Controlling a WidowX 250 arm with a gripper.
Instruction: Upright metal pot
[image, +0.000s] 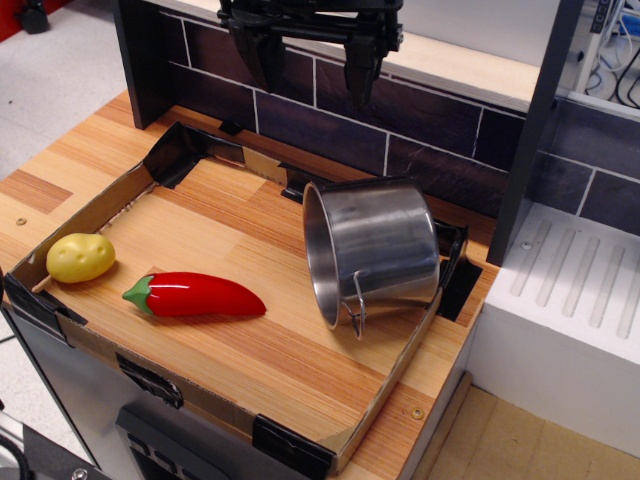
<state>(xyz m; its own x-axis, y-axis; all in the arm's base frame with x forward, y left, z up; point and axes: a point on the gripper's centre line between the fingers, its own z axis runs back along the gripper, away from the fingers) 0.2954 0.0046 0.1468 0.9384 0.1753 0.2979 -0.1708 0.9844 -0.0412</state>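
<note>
The shiny metal pot (375, 250) lies on its side at the right of the wooden tray, its open mouth facing left and a thin wire handle (356, 305) at the front. My gripper (313, 72) hangs high at the top of the view, above and behind the pot, well apart from it. Its two black fingers (361, 72) stand apart and hold nothing.
A red pepper (195, 295) lies left of the pot and a yellow potato (80, 257) sits at the tray's left corner. A low cardboard rim (100, 195) edges the wooden board. A dark tiled wall (400, 115) stands behind, a white ribbed block (570, 300) to the right.
</note>
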